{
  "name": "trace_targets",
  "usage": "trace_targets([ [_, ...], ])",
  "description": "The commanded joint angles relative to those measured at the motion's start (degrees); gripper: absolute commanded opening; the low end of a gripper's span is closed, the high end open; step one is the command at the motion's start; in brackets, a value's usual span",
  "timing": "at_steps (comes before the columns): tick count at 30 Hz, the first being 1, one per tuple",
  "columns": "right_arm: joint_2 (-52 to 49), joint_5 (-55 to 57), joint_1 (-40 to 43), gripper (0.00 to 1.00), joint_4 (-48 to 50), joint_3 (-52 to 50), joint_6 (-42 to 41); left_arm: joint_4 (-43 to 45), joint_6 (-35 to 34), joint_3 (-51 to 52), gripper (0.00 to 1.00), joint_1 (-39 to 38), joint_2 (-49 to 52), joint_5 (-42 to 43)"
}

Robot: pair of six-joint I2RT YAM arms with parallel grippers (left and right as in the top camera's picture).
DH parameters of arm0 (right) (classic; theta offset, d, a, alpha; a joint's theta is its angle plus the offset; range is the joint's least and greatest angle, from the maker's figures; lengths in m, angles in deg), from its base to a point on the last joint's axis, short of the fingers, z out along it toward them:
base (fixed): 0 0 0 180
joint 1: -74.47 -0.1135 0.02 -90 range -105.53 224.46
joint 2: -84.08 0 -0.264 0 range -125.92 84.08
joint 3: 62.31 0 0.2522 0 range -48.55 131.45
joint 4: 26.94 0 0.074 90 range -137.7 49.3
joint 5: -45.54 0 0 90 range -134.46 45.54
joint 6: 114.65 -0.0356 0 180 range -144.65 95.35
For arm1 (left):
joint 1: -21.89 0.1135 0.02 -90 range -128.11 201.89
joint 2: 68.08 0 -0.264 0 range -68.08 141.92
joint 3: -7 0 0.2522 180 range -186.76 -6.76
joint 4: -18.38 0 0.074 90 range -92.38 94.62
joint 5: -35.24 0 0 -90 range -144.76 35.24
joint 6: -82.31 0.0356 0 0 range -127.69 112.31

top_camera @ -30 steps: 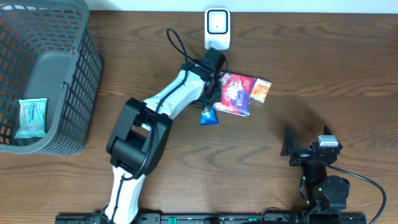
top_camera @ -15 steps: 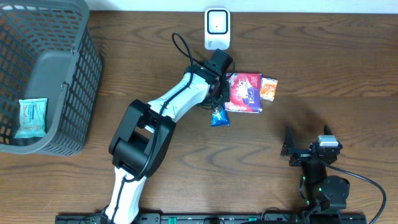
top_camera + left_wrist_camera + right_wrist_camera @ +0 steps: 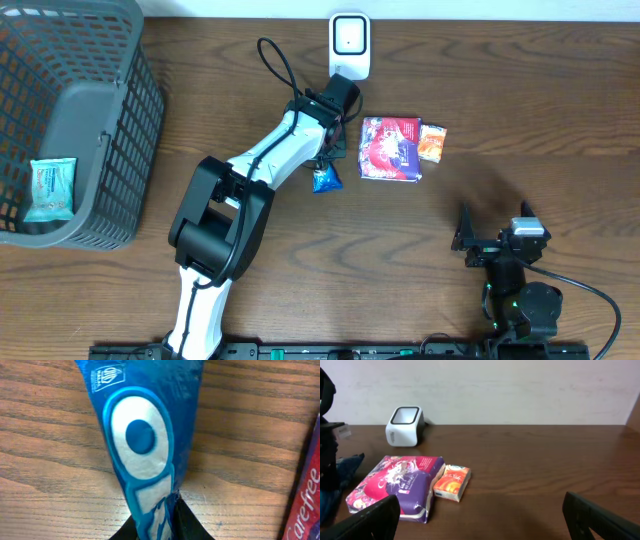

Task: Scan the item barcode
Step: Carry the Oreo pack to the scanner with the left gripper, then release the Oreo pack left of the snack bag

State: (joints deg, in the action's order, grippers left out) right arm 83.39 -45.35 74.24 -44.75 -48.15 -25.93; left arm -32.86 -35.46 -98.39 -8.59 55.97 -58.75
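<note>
Pkt (image 3: pixel 150 450) blue w/ white lettering

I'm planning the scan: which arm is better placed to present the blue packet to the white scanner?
Left. The left fingers grip the blue packet close to the white scanner. The right fingers are open, empty and far from both.

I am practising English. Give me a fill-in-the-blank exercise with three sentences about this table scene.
1. The left gripper pinches a ___ snack packet.
2. The pale pack lies inside the grey ___.
3. The right gripper stands ___, holding nothing.
Missing words: blue; basket; open.
</note>
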Motion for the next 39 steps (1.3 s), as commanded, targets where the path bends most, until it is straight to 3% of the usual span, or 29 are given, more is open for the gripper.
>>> trace_targets([
  [1,0.3,-0.5,-0.2,0.99,-0.2,-0.1,-0.8,0.0,1.3,-2.0,0.17,-0.1,-2.5,2.1],
  [6,0.3,-0.5,-0.2,0.99,-0.2,-0.1,-0.8,0.5,2.5,-2.1,0.08,-0.1,-2.6,5.8],
  [15,0.3,-0.5,-0.2,0.99,-0.2,-0.1,-0.8,2.3,2.5,-2.1,0.08,-0.1,-2.7,13.0],
  [20,0.3,-0.5,-0.2,0.99,-0.2,-0.1,-0.8,3.3,2.5,-2.3,0.17,0.9,-4.7,13.0],
  [22,0.3,-0.5,-0.2,0.99,-0.2,-0.1,-0.8,3.4,3.8,-2.4,0.27,1.2,-6.7,13.0],
  [25,0.3,-0.5,-0.2,0.99,-0.2,-0.1,-0.8,3.5,7.0,-2.8,0.59,1.7,-10.6,11.9],
  [32,0.3,-0.5,-0.2,0.99,-0.2,-0.1,-0.8,3.5,12.2,-2.8,0.65,5.1,-24.8,-1.3],
  [39,0.3,-0.5,-0.2,0.99,-0.2,-0.1,-0.8,3.5,17.5,-2.8,0.70,18.1,-37.2,-14.7],
])
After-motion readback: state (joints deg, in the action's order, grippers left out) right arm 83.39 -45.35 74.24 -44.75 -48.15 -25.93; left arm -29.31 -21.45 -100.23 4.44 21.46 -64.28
